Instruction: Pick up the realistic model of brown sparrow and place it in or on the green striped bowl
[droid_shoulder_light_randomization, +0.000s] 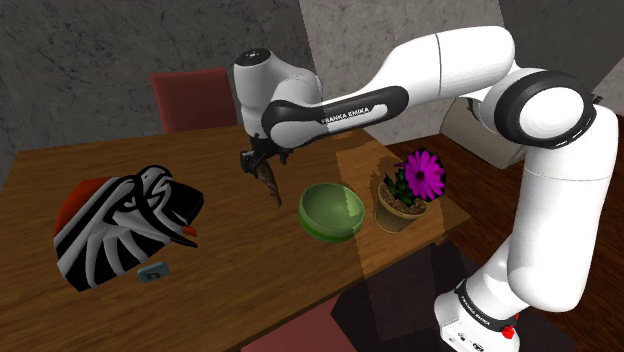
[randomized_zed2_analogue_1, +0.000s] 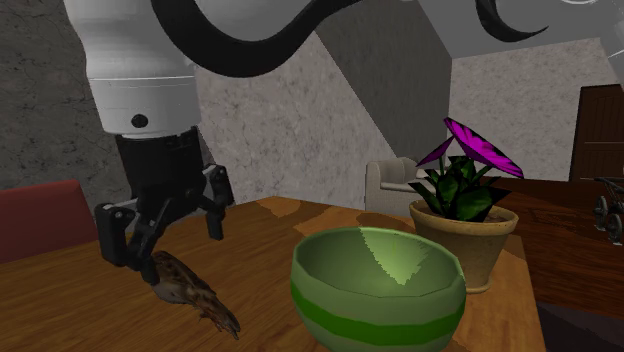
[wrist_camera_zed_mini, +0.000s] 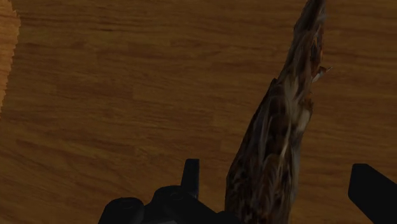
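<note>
Jaws open around the sparrow (randomized_zed2_analogue_1: 190, 290), which still rests on the desk (droid_shoulder_light_randomization: 230, 290), so not past the pick-up; yet to grip it, lift it, carry it over the bowl (randomized_zed2_analogue_1: 378, 290) and release.

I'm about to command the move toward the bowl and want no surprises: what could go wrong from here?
The sparrow slants down from the gripper by one end, and how firmly it is held is unclear; it might slip or swing in transit. Once gripped, it could catch the green striped bowl at the rim unless raised first. The potted flower stands right beside the bowl; an overshoot could knock it.
</note>
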